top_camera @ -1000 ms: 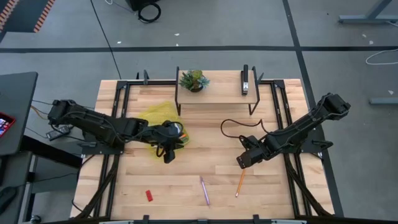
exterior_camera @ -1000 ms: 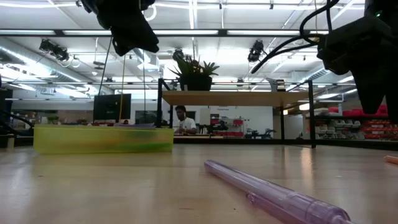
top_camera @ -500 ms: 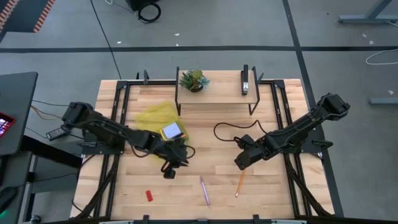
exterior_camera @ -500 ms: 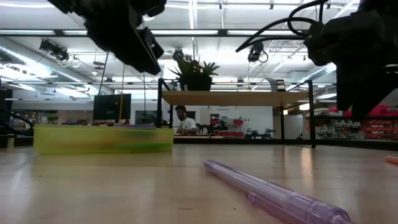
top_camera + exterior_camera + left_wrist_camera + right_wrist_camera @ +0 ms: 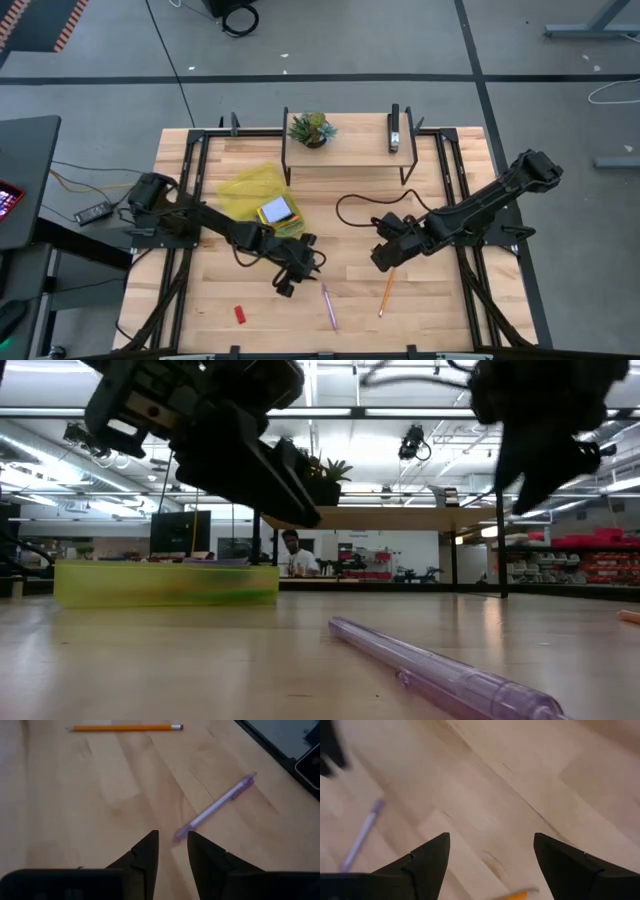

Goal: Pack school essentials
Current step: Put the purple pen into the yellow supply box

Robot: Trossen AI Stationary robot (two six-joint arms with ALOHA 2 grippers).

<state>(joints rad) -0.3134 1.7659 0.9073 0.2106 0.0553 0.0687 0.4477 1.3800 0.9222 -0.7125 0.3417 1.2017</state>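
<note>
The left gripper (image 5: pixel 287 285) hangs low over the table's front middle, empty, its fingers (image 5: pixel 147 851) a narrow gap apart just short of the purple pen (image 5: pixel 328 305), which lies flat on the wood. The right gripper (image 5: pixel 380 258) hovers spread wide and empty near the orange pencil (image 5: pixel 386 294). Behind, the yellow-green box (image 5: pixel 262 200) holds a notepad (image 5: pixel 275 211); the red eraser (image 5: pixel 240 314) lies near the front edge.

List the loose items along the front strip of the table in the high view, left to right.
Small red eraser → purple pen → orange pencil.
</note>
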